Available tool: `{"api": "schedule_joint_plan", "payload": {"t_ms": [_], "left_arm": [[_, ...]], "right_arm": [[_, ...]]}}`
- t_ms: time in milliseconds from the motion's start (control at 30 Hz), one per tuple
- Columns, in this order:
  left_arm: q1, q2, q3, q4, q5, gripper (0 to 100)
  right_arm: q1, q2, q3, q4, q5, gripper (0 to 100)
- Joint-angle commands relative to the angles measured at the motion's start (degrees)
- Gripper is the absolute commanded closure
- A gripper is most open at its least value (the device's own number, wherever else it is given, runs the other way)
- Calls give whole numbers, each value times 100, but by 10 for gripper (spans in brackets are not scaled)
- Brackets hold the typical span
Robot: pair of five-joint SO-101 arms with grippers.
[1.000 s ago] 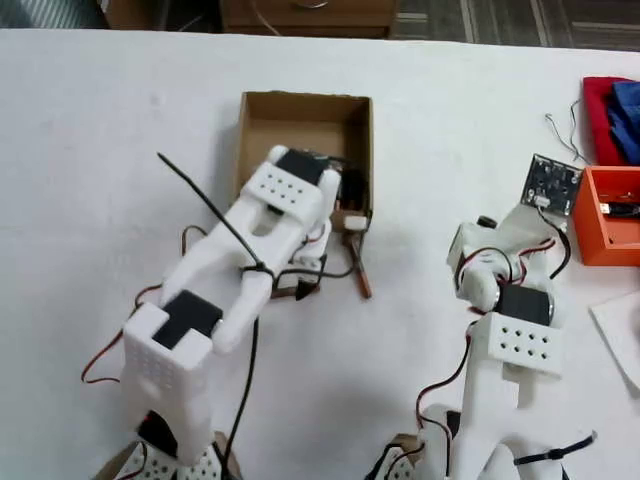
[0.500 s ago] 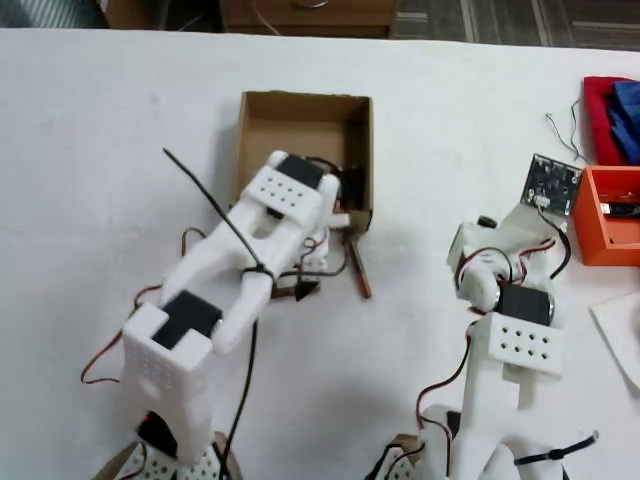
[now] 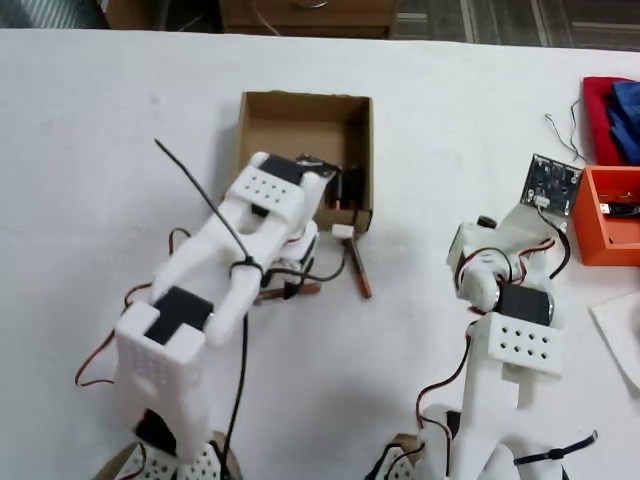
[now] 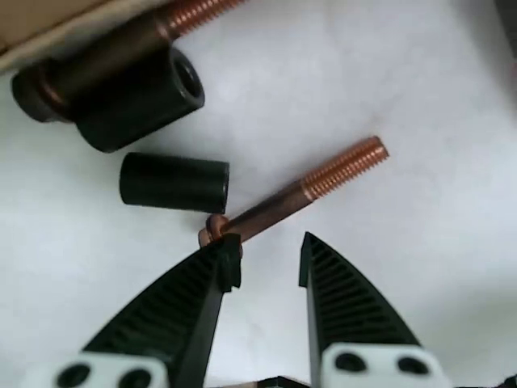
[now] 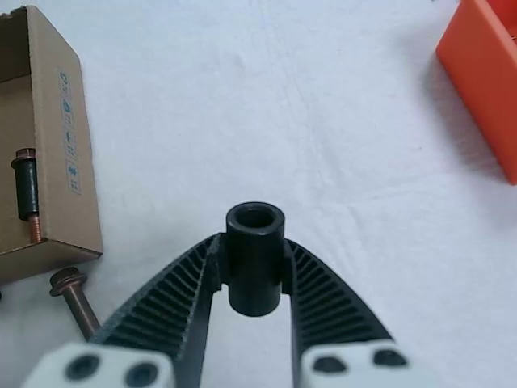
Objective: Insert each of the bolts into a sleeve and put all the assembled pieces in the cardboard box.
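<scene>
My left gripper (image 4: 271, 252) is open just above the cloth, its fingertips on either side of the head end of a copper bolt (image 4: 300, 192). A loose black sleeve (image 4: 174, 183) lies next to that bolt's head. Farther off, a second sleeve (image 4: 139, 99) rests against another bolt (image 4: 113, 50) by a cardboard edge. My right gripper (image 5: 254, 279) is shut on an upright black sleeve (image 5: 255, 257). The cardboard box (image 5: 50, 145) holds two bolts with sleeves on them (image 5: 26, 191). In the high view the left arm (image 3: 262, 205) covers the box's (image 3: 258, 125) front edge.
A bolt (image 3: 359, 270) lies on the white cloth just outside the box's front corner, also seen as a bolt (image 5: 75, 303) from the right wrist. An orange bin (image 3: 612, 215), a circuit board (image 3: 550, 184) and red-blue cloth (image 3: 612, 115) sit at the far right.
The left arm has shifted a little to the left and back from the box, uncovering a bolt on the cloth below it. The right arm has stayed still.
</scene>
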Motion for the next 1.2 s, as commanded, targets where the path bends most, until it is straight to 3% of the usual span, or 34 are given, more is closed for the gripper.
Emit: {"api": "schedule_joint_plan", "payload": {"t_ms": [0, 467, 700, 933, 1167], "left_arm": [[-35, -97, -13, -44, -158, 857], [-9, 114, -13, -70, -273, 855], [-9, 1064, -75, -70, -1582, 858], [-18, 1169, -66, -440, -1952, 892], [18, 1178, -66, 70, -3385, 980]], "right_arm": [[13, -180, -35, -119, -44, 978], [13, -215, -35, -110, -44, 978], [22, -215, -35, -101, -44, 978], [22, -215, -35, -101, -44, 978], [48, -215, -44, -101, -44, 978]]}}
